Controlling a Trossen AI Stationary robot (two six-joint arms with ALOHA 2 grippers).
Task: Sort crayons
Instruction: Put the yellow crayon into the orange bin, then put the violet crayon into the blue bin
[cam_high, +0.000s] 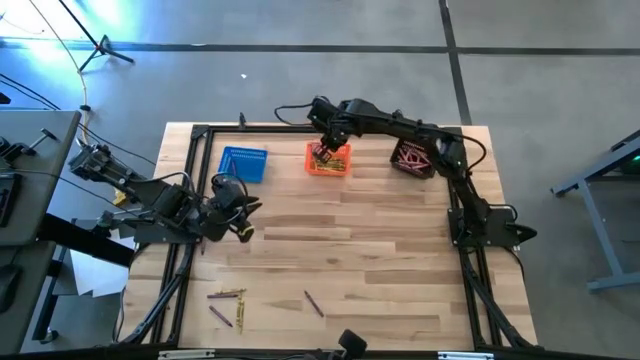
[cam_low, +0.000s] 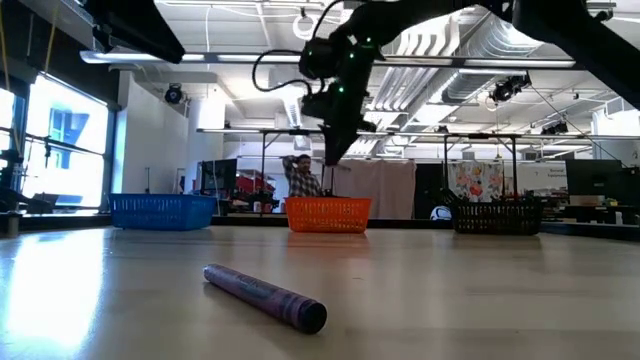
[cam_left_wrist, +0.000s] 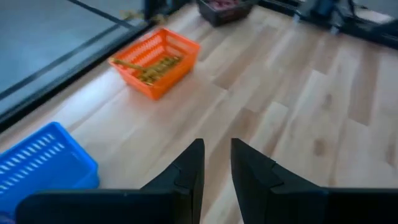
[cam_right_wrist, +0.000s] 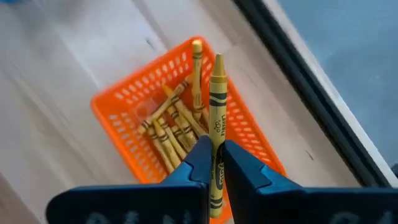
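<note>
The right tool (cam_right_wrist: 214, 163) pinches a yellow crayon (cam_right_wrist: 217, 124) above the orange basket (cam_right_wrist: 118, 106). Best to release it centered over the yellow pile. The left tool (cam_left_wrist: 216, 167) waits empty and slightly parted over the tabletop (cam_left_wrist: 298, 124).

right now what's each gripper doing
left gripper: open, empty, over the table near the blue basket.
right gripper: shut on a yellow crayon, above the orange basket.
</note>
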